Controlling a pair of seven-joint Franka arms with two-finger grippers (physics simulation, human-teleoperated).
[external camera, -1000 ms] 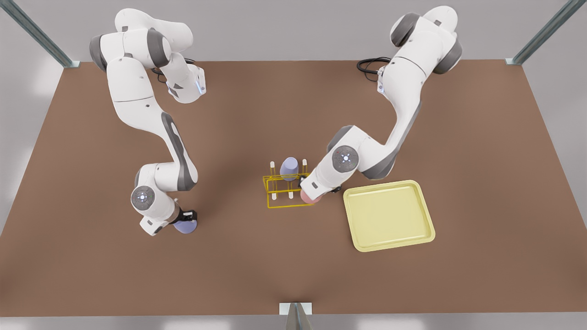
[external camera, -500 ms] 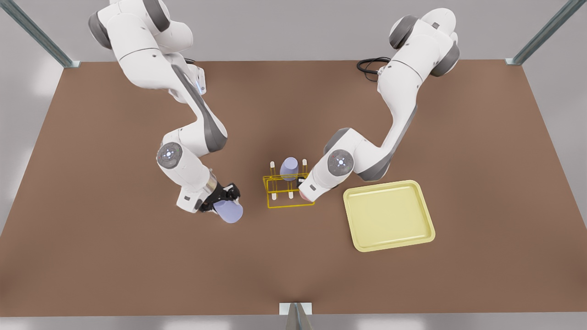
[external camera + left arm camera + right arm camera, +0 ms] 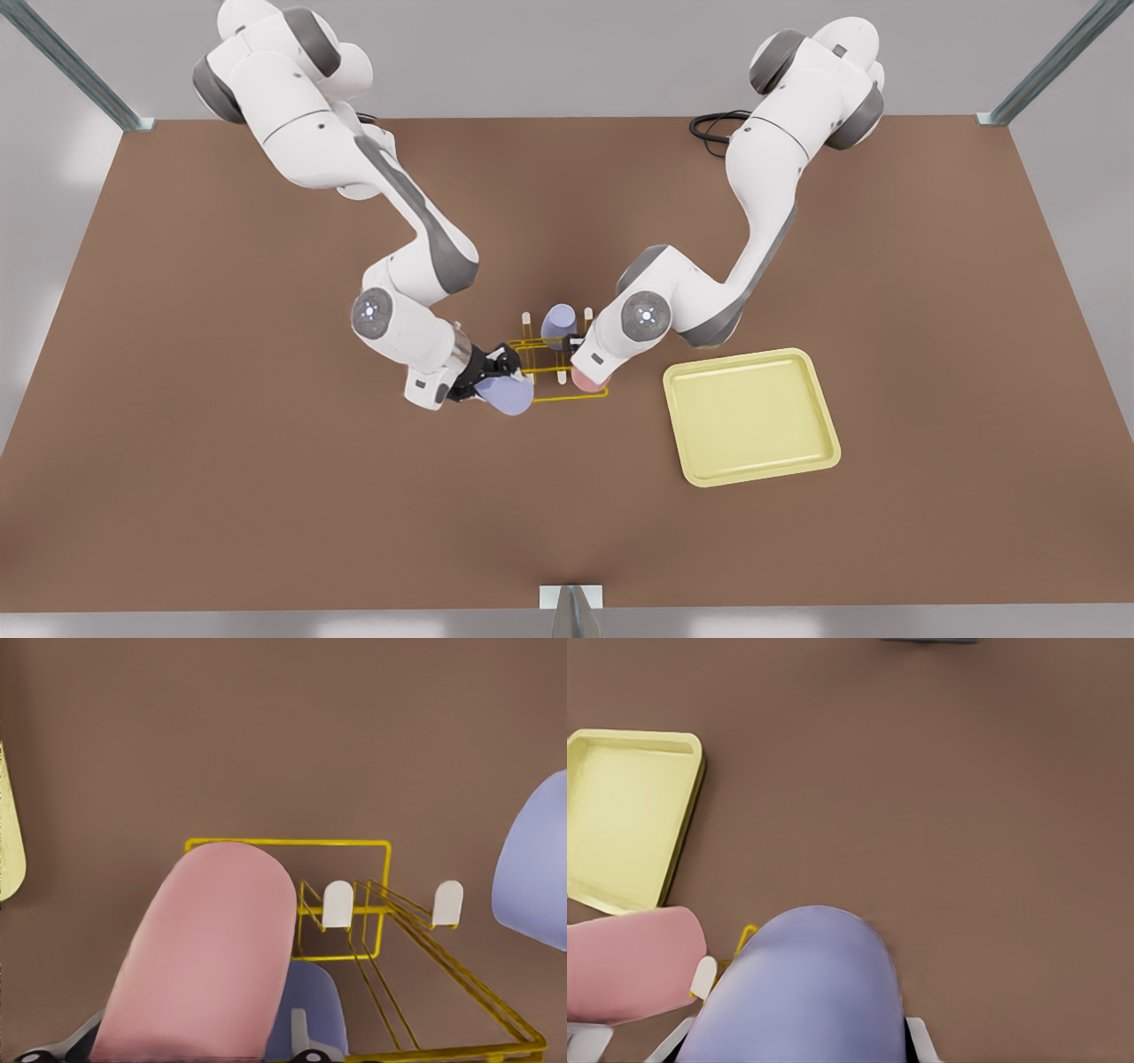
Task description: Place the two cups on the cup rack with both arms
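On the front view's left, my right gripper (image 3: pixel 498 377) is clamped on a lavender cup (image 3: pixel 507 395), held tilted just above the near-left corner of the cup rack (image 3: pixel 558 368). In the right wrist view that cup (image 3: pixel 802 992) sits between the two fingers (image 3: pixel 919 1036), with the pink cup (image 3: pixel 629 966) off to one side and the yellow tray (image 3: pixel 629 828) beyond it.

The rack stands at the middle of the brown table (image 3: pixel 221 496). A second lavender cup (image 3: pixel 559 322) sits upside down over a peg in its far row, and the white-tipped pegs (image 3: pixel 337 904) of the rack (image 3: pixel 372 930) stand bare ahead of the left wrist camera.

Further right, my left gripper (image 3: pixel 585 365) is shut around the pink cup (image 3: pixel 586 380), held at the rack's near-right corner. In the left wrist view the pink cup (image 3: pixel 208 952) is tilted over the rack frame; I cannot tell whether it is on a peg.

On the front view's right, the tray (image 3: pixel 751 416) lies flat on the table, near the rack but apart from it.
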